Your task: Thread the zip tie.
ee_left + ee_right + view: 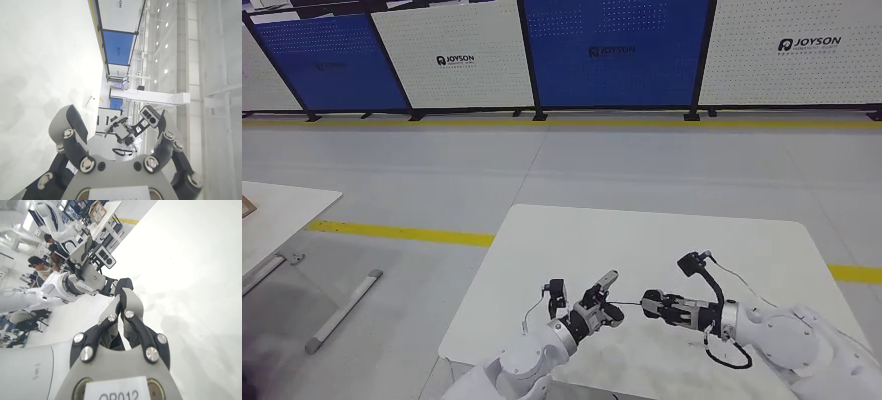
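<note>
With left gripper (608, 296) spread wide and empty over the white tabletop's (662, 240) near edge, pinches thin black plastic zip tie (628, 300) in clamped-shut right gripper (122, 289) just beside it, seemingly leaves tail-through-head threading wholly undone.

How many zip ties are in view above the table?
1. The thin dark zip tie runs from the shut jaws of the right gripper toward the open left gripper, above the near part of the white table. Others could be hidden behind the arms.
</note>
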Action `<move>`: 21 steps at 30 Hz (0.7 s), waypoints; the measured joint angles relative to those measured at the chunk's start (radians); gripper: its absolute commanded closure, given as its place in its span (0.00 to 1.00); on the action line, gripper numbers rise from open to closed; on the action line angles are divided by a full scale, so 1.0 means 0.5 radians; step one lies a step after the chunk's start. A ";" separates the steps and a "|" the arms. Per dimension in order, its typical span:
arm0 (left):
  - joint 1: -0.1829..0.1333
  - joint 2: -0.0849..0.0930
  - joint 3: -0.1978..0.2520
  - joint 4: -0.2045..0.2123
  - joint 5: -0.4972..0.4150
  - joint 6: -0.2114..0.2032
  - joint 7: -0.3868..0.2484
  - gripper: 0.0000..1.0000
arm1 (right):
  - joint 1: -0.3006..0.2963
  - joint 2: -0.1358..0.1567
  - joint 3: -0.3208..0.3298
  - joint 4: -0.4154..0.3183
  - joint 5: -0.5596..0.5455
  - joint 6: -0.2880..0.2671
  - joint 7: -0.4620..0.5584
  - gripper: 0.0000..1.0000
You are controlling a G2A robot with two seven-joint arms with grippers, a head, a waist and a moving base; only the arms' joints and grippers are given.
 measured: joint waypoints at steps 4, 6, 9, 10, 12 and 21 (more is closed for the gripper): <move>-0.013 -0.005 0.001 0.019 0.133 -0.122 0.025 0.00 | 0.002 -0.016 0.046 0.035 0.209 0.161 0.068 1.00; -0.020 -0.010 0.012 0.037 0.262 -0.238 0.068 0.00 | 0.013 -0.032 0.048 0.052 0.296 0.236 0.129 1.00; -0.033 -0.019 0.039 0.072 0.413 -0.363 0.130 0.00 | 0.031 -0.056 0.049 0.092 0.435 0.262 0.194 1.00; -0.034 -0.019 0.040 0.073 0.413 -0.364 0.131 0.00 | 0.033 -0.057 0.049 0.094 0.441 0.259 0.197 1.00; -0.033 -0.019 0.039 0.072 0.404 -0.357 0.129 0.00 | 0.032 -0.056 0.048 0.093 0.438 0.256 0.196 1.00; -0.042 -0.020 0.051 0.101 0.505 -0.361 0.120 0.00 | 0.016 -0.059 0.057 0.091 0.466 0.263 0.179 1.00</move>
